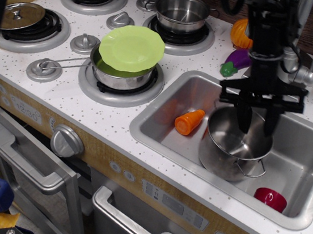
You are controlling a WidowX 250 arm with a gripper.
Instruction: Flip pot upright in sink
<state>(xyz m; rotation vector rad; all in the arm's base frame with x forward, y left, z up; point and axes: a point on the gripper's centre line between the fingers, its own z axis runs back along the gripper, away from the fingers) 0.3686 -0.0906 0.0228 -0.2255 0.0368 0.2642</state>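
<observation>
We see the pot [234, 146] standing inside the sink [164, 103], near the middle of the basin and toward its front wall. Its long axis runs vertically: the open mouth faces up and the base rests on the sink floor. A thin wire loop handle [251, 168] projects from the side nearest the camera, toward the front right.

The gripper [256, 122] hangs directly above the pot's far rim, its black fingers [242, 116] pointing straight down. The two fingers stand apart with a clear gap between them, and their tips dip just inside the mouth of the pot; we cannot tell whether either tip touches the rim.

Beside the pot to the left lies an orange toy carrot [189, 121] on the sink floor, close to the pot wall. A small red cup [270, 199] sits in the front right corner of the basin. On the stove top to the left, a smaller steel pot carries a green plate [131, 48] tilted over its mouth, and a small saucepan [182, 13] stands on the rear burner.
</observation>
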